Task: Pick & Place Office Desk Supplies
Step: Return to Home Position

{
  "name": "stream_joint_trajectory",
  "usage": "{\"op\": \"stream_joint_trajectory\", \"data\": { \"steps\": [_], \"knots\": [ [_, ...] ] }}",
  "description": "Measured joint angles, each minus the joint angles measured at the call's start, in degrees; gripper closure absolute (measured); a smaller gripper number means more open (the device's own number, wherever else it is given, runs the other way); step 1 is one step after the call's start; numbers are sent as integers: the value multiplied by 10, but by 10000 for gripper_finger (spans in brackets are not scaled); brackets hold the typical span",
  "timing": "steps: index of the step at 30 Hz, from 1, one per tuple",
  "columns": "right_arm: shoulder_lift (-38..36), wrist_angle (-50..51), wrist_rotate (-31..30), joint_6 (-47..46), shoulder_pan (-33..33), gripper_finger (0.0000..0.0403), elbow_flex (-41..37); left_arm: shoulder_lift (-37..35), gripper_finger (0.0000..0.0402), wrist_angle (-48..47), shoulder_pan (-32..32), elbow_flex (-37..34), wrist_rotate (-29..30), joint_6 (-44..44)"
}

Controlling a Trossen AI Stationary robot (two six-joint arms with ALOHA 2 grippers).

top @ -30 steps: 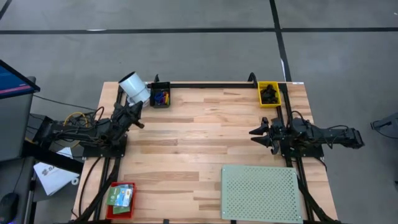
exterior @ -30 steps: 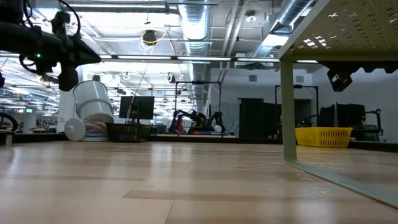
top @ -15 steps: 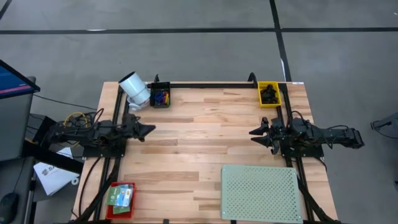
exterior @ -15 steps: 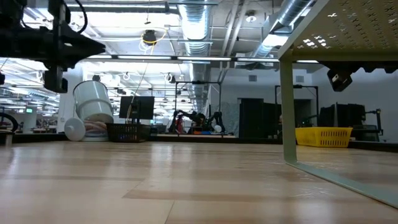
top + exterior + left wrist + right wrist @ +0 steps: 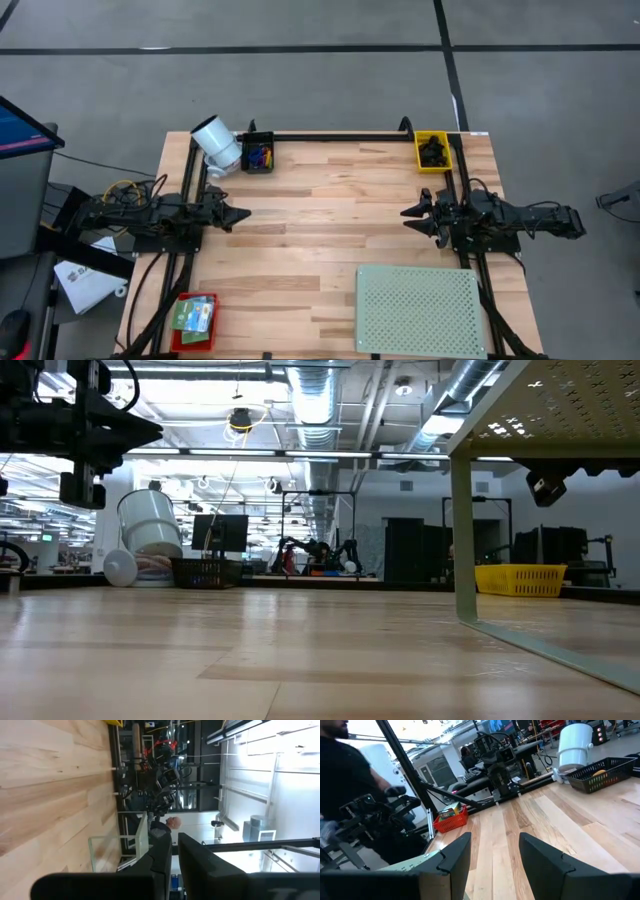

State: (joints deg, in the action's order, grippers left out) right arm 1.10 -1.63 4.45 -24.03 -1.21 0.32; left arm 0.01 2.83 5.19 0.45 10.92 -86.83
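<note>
My left gripper [image 5: 238,213] hangs over the left edge of the table [image 5: 320,240], at the middle left of the high view, pointing toward the centre. Its fingers are drawn almost together with only a sliver between them, and they carry nothing. My right gripper [image 5: 410,216] faces it from the middle right of that view, over the right part of the table, with its fingers partly open and also empty. None of the supplies are near either gripper. The green boxes [image 5: 192,315] lie in the red bin [image 5: 190,341] at the lower left corner. The coloured rings [image 5: 259,156] sit in the black bin [image 5: 246,150] at the upper left, just beside the tilted white cylinder [image 5: 215,143]. The black clips [image 5: 433,152] fill the yellow bin [image 5: 433,136] at the upper right. The pale green perforated board [image 5: 420,308] covers the lower right of the table. In my right wrist view, a person in a dark top [image 5: 345,765] stands at the upper left, beyond the table.
</note>
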Motion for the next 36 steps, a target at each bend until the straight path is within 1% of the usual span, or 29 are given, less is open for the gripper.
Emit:
{"op": "stream_joint_trajectory", "data": {
  "steps": [36],
  "knots": [
    [0,-1,0,0,0,239,0,9,376,1,0,0,-1,0]
  ]
}}
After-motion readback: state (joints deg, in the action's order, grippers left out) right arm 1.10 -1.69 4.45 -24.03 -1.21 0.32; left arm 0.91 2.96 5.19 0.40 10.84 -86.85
